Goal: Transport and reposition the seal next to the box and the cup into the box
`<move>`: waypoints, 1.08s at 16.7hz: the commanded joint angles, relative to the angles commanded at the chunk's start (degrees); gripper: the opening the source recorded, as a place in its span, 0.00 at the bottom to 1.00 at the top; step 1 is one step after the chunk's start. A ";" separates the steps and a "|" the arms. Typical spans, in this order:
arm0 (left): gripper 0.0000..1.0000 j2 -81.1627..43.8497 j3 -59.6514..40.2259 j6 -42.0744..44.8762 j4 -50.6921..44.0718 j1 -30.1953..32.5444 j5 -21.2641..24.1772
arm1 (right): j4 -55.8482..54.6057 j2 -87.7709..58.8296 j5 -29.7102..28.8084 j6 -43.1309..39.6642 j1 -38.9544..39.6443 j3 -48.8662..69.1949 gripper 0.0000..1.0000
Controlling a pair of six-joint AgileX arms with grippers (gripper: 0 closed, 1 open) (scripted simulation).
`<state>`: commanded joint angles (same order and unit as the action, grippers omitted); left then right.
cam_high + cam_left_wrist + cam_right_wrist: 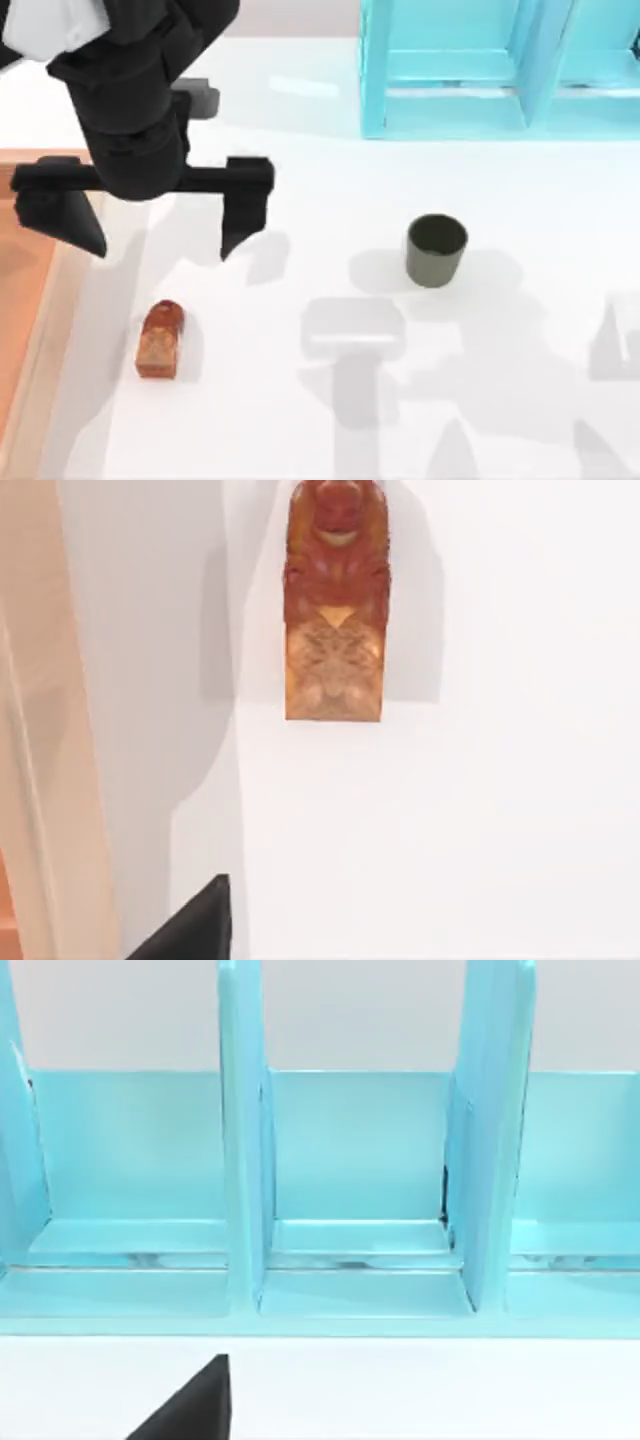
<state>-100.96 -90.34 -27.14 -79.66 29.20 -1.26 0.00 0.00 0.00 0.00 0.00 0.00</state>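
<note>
Seal (160,340) lies flat on white table (400,420), left side, near edge of scene, just beside box (25,300) but w/ a strip of table between; not touching the rim. Carved rounded top points far, flat end points near. Left wrist view has seal (334,600) on bare table, box rim (45,730) alongside, one dark fingertip (190,930) at the frame edge.

Left gripper (160,235) hovers farther back than seal, roughly over same column, jaws spread wide, holding nothing; one finger (65,215) over box rim, other finger (245,205) over table. Seal sits nearer than both fingertips, apart from them.

Cup (436,250) upright, mid-table, well right of seal and gripper, outside box.

Cyan shelf unit (500,70) at far right. Right wrist view faces shelf compartments (350,1160), w/ a dark fingertip (190,1410) low in frame; can't tell how right gripper's fingers stand.
</note>
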 joint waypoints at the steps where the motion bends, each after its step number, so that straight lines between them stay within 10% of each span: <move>1: 1.00 -3.26 -3.67 -1.37 -0.19 1.42 -0.47 | 0.00 0.00 0.00 0.00 0.00 0.00 1.00; 10: 1.00 -34.60 -41.95 -14.97 -0.25 15.37 -5.40 | 0.00 0.00 0.00 0.00 0.00 0.00 1.00; 18: 1.00 -40.75 -48.60 -17.93 0.46 18.18 -6.34 | 0.00 0.00 0.00 0.00 0.00 0.00 1.00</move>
<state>-141.71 -138.94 -45.07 -79.19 47.39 -7.60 0.00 0.00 0.00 0.00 0.00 0.00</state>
